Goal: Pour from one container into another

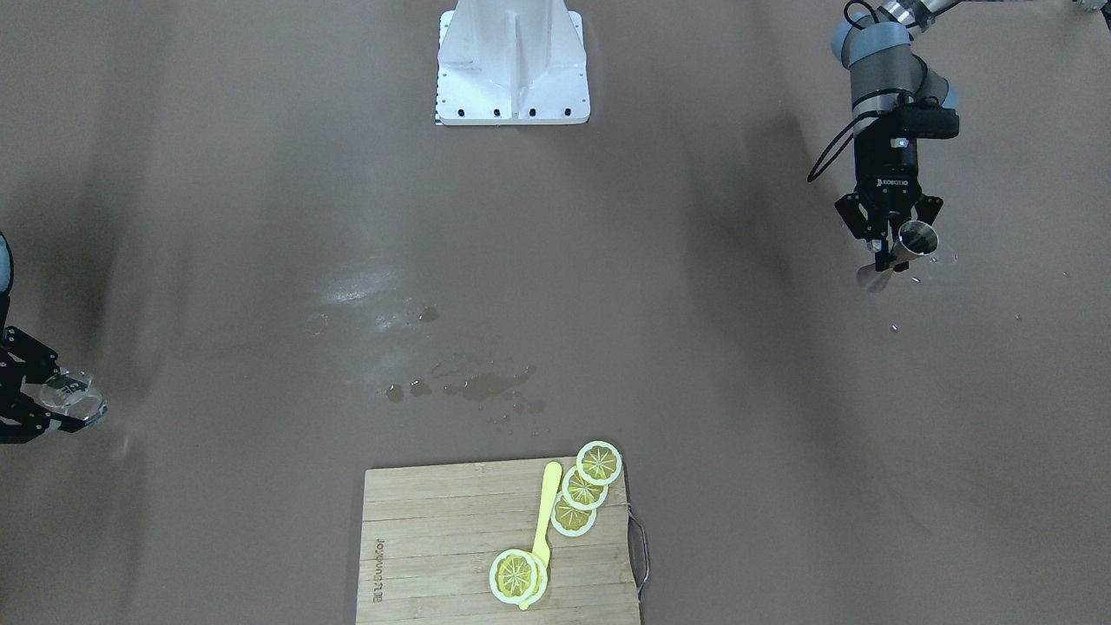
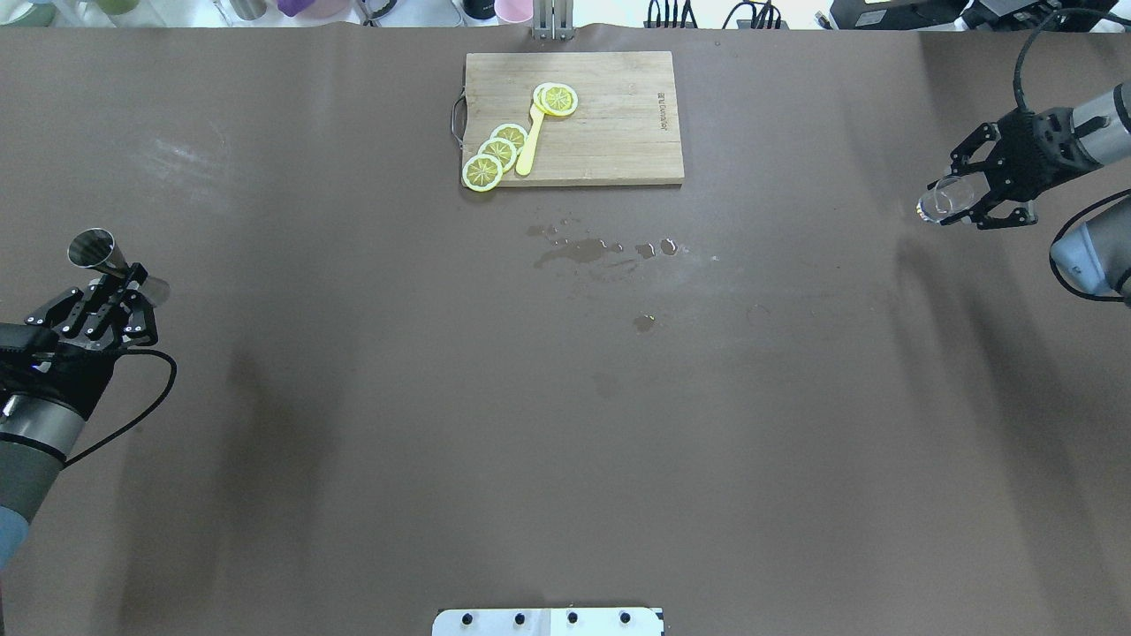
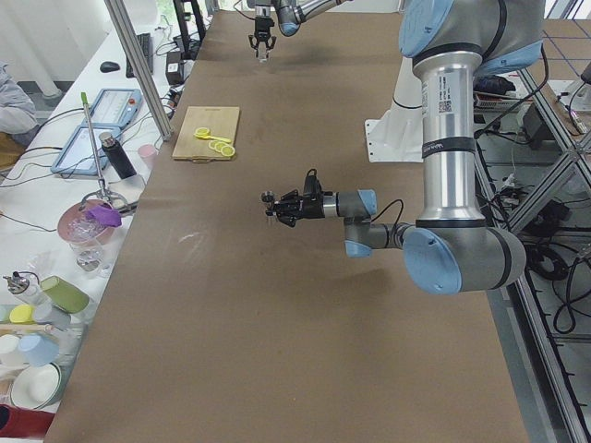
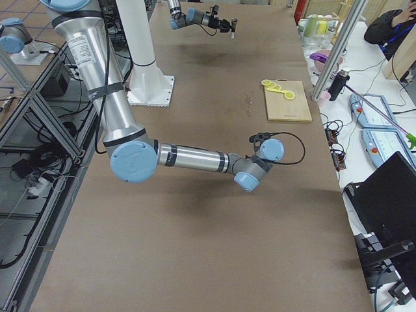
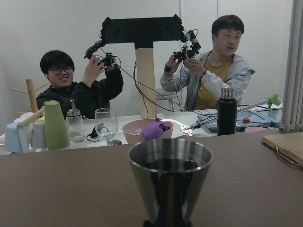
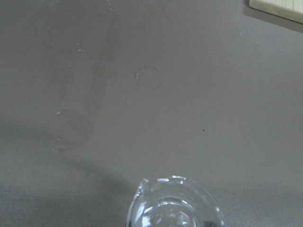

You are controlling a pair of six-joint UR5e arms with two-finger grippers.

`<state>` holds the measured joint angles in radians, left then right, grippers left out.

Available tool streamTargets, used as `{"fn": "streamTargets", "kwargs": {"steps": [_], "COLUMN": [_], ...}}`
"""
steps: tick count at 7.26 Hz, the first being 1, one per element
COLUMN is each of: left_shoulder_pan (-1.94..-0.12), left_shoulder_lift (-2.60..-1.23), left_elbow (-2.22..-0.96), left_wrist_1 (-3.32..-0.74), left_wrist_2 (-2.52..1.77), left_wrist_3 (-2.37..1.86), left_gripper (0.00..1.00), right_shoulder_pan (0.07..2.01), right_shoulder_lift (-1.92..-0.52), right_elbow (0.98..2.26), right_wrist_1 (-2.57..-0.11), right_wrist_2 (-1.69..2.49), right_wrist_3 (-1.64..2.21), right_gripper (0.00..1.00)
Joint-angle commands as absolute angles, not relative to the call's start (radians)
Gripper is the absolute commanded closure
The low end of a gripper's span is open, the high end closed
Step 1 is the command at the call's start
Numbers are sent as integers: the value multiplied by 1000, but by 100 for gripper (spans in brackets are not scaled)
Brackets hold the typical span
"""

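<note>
A steel jigger (image 2: 93, 250) is held above the table's left end, with my left gripper (image 2: 122, 276) shut on its narrow waist. The left wrist view shows the jigger (image 5: 170, 182) upright with dark liquid inside. In the front view the same jigger (image 1: 913, 236) and left gripper (image 1: 894, 252) sit at the right. At the table's right end a small clear glass (image 2: 941, 199) hangs above the surface, and my right gripper (image 2: 956, 196) is shut on it. The glass rim (image 6: 175, 201) shows at the bottom of the right wrist view. The two containers are far apart.
A wooden cutting board (image 2: 618, 132) with lemon slices (image 2: 499, 152) and a yellow utensil (image 2: 530, 141) lies at the far middle. Spilled puddles (image 2: 583, 252) mark the brown table near it. The robot base (image 1: 512, 65) stands at the near edge. Two people (image 5: 208, 71) sit beyond the far edge.
</note>
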<state>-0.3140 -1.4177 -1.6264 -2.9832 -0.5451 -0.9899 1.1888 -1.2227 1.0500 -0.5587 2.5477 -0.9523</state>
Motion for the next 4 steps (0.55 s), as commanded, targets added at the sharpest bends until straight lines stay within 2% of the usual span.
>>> {"fn": "streamTargets", "kwargs": {"steps": [1,4], "left_shoulder_pan": [-275,-247], "left_shoulder_lift": [-1420,-1436], "left_elbow": [-1626,-1618], "left_wrist_1": [-2874,-2806], "left_wrist_2": [-479,-474], "left_wrist_3": [-1128,-1178], "left_gripper": [100,100], "right_shoulder_pan": [1161,1155], "right_shoulder_lift": [-1218,-1215], "right_elbow": [1045,1043], "right_wrist_1": [-558,-537], "right_wrist_2": [2508,2500], "right_wrist_3": [-907,-748], "right_gripper": [100,100]}}
